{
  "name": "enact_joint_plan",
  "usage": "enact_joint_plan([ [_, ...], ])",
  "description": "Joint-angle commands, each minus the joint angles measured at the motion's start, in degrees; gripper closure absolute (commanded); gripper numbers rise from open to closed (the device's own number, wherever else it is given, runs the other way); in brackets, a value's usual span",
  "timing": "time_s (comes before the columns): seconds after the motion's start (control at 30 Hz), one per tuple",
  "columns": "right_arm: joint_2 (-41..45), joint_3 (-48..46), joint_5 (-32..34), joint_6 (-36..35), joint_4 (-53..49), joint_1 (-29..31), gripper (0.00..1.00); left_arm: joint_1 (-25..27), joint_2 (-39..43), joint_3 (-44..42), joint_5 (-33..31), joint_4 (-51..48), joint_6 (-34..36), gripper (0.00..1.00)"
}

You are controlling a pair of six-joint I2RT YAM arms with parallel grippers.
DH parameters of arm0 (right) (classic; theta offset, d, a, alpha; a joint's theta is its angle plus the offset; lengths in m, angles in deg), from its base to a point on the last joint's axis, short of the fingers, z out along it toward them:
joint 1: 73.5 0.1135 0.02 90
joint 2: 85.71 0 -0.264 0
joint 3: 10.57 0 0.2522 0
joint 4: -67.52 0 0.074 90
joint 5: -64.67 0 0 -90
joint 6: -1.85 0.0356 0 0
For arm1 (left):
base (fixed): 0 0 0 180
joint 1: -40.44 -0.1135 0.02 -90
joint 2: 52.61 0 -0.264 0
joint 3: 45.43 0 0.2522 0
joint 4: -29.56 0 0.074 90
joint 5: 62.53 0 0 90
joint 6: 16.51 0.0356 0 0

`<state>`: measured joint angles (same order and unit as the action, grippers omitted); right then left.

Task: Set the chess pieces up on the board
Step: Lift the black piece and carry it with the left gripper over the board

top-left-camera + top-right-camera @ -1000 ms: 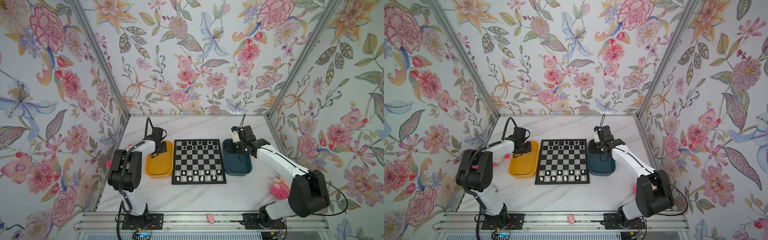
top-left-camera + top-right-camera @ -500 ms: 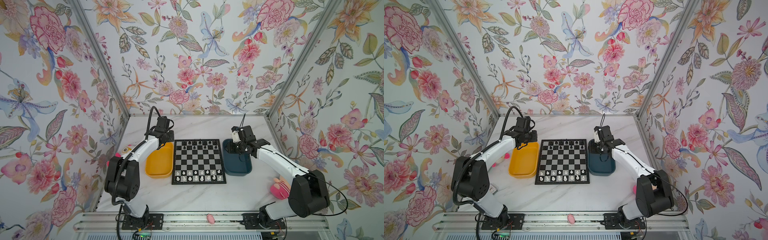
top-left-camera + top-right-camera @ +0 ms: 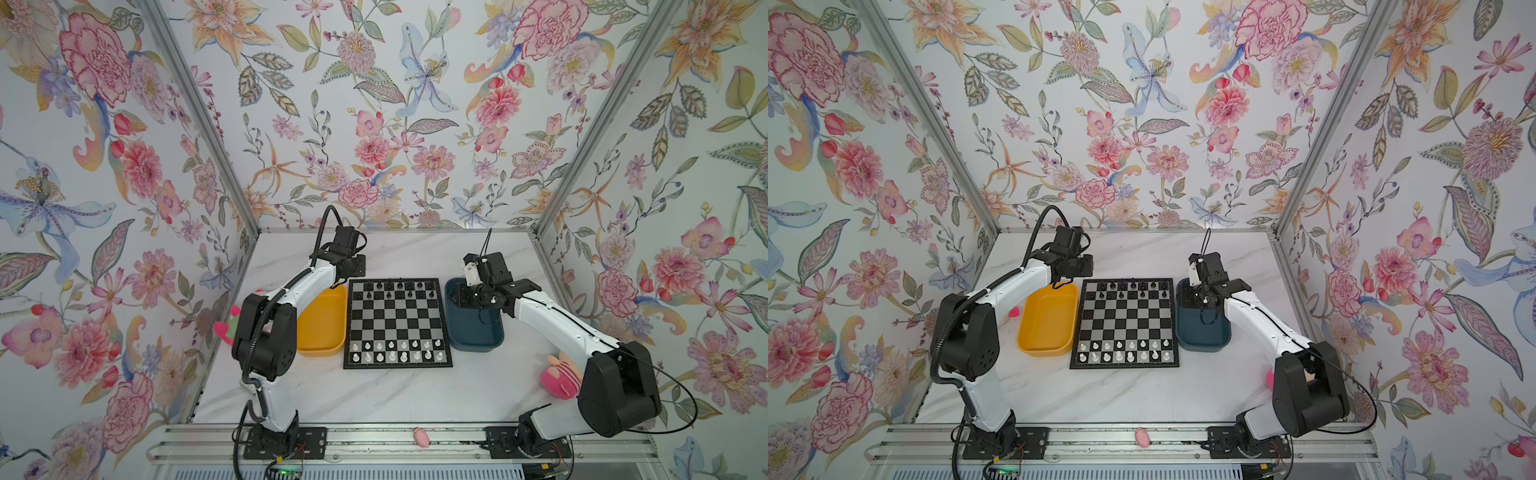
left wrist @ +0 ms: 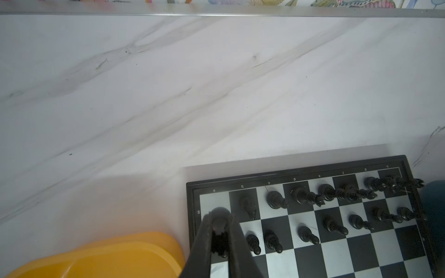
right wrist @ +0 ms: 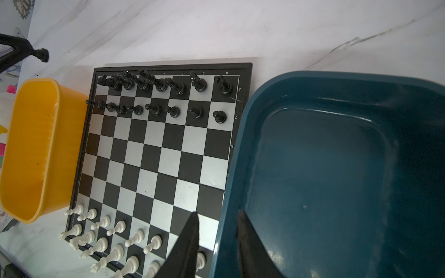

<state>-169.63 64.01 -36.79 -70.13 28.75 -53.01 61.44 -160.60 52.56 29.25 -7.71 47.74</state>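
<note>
While gripped in the closed left jaws over the far-left corner of the board (image 3: 397, 322), handle black piece (image 4: 219, 225) as light, stiff, slick plastic, pinching its narrow stem, with right jaws part-open, empty.

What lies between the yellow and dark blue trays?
The board, carrying black chess pieces on its far rows and white chess pieces on its near rows; both top views show it.

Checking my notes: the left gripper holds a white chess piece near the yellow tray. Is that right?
No. The chess piece in the left gripper is black, not white; the left wrist view shows it. It is near the yellow tray.
</note>
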Motion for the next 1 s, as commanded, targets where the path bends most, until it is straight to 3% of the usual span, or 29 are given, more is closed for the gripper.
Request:
enact_joint_plan([
  [0.0, 1.2, -1.1, 0.7, 0.6, -1.0, -0.6, 0.7, 0.3, -1.9, 1.9, 1.2, -1.7, 1.4, 0.91],
  [0.97, 0.1, -1.8, 0.4, 0.8, -0.8, -0.8, 0.71, 0.4, -9.4, 3.7, -0.2, -3.7, 2.3, 0.91],
])
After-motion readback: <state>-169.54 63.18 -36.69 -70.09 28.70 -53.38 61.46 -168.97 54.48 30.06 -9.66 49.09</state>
